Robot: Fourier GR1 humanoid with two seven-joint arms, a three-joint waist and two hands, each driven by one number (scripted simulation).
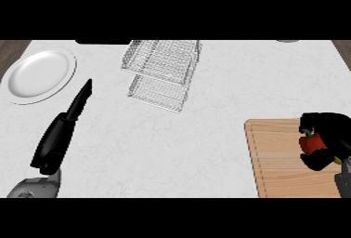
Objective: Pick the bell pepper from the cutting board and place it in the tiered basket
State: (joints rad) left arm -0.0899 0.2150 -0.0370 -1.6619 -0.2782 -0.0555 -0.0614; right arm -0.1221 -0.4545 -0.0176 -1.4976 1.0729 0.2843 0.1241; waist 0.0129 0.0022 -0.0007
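The red bell pepper [314, 144] is over the wooden cutting board [281, 158] at the right edge, with my right hand [332, 139] curled round it so only its left side and stem show. Whether the pepper rests on the board or is lifted I cannot tell. The wire tiered basket [162, 72] stands at the back middle of the white counter, its two tiers holding nothing. My left hand [63, 128] lies at the left, fingers straight and pointing toward the back, holding nothing.
A white plate [37, 74] sits at the back left. A dark strip [103, 42] runs along the counter's far edge behind the basket. Bare white counter lies between the board and the basket.
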